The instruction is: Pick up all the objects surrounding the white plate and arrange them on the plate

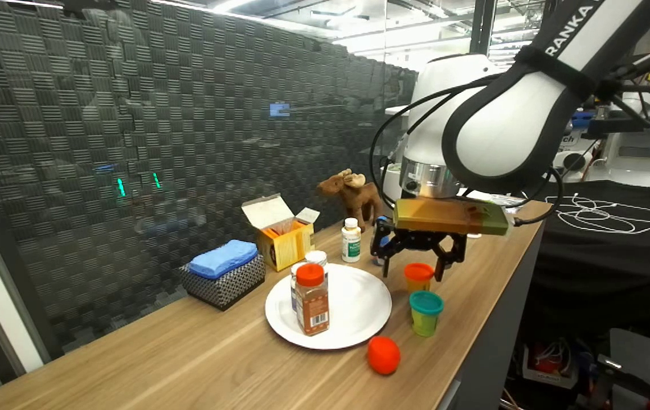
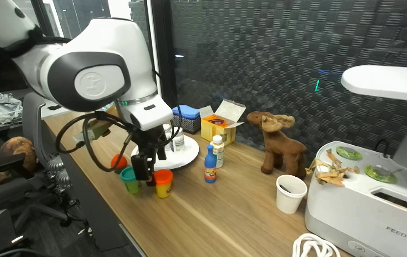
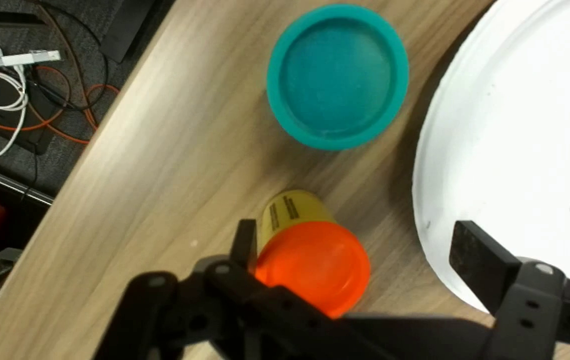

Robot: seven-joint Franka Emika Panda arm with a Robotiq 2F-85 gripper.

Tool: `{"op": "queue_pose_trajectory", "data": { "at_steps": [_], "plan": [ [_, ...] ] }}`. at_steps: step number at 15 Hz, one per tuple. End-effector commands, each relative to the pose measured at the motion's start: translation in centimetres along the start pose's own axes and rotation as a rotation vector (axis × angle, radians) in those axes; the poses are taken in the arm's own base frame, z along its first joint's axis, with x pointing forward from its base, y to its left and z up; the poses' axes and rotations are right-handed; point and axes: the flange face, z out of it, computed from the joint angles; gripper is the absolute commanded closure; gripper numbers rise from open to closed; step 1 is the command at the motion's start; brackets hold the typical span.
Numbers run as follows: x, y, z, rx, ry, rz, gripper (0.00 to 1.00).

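The white plate [image 1: 359, 307] holds an orange-lidded spice jar [image 1: 312, 304] and white bottles [image 2: 178, 142]. A yellow tub with an orange lid [image 3: 319, 265] stands beside the plate, also in both exterior views [image 2: 163, 184]. A green tub with a teal lid [image 1: 426, 313] and an orange-red ball [image 1: 383, 355] are near the plate's edge. A blue bottle [image 2: 210, 164] and a green-labelled white bottle [image 1: 351, 242] stand behind. My gripper [image 3: 357, 240] is open and empty, just above the orange-lidded tub. In the wrist view this tub lies between the fingers, closer to the left one.
An open yellow box [image 1: 287, 245], a patterned box with blue cloth [image 1: 222, 279] and a plush moose [image 2: 281, 142] line the wall. A paper cup [image 2: 290, 194] and a white planter [image 2: 360, 207] stand farther along. The table's front edge [image 3: 110, 120] is near the tubs.
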Motion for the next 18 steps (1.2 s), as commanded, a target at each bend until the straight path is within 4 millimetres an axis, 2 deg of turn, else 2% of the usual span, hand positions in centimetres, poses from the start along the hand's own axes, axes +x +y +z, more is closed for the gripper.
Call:
{"op": "queue_pose_trajectory", "data": {
  "at_steps": [1,9,10,12,15,18],
  "plan": [
    [1.1,-0.8,-0.2,0.010,0.050,0.030,0.00],
    [2.0,-0.1,2.0,-0.068,0.074,0.052,0.02],
    [2.2,-0.1,2.1,-0.070,0.074,0.057,0.27],
    [2.6,-0.1,1.9,-0.066,0.072,0.074,0.30],
    [3.1,0.1,1.1,-0.071,0.057,0.094,0.56],
    [4.2,0.8,0.1,-0.100,0.065,0.124,0.77]
  ]
}}
